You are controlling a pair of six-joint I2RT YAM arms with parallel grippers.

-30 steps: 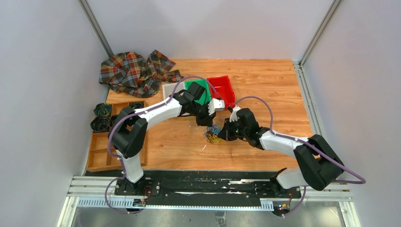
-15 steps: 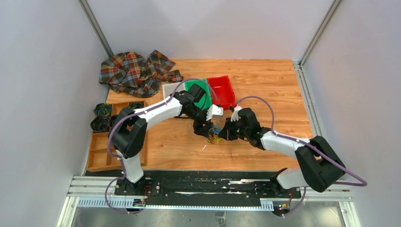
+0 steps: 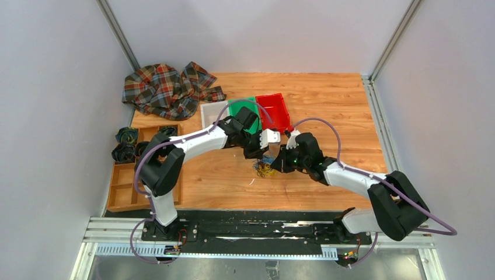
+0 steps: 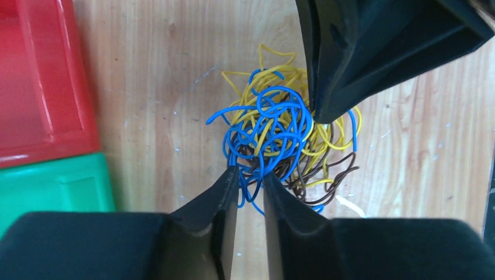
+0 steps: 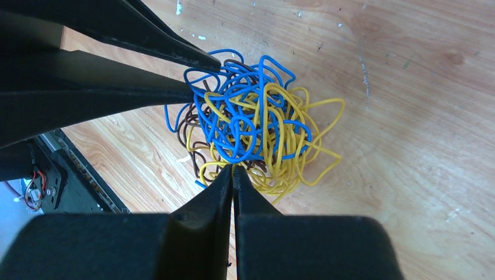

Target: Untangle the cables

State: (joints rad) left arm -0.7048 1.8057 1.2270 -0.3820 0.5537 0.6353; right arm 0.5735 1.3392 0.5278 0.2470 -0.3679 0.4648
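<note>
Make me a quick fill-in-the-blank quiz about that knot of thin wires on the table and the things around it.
1. The cables are a tangle of blue, brown and ____ strands.
2. They lie on a table made of ____.
3. Next to the red bin stands a bin coloured ____.
4. The right pincer, at the tangle's edge, is fully ____.
Missing words: yellow; wood; green; shut.
</note>
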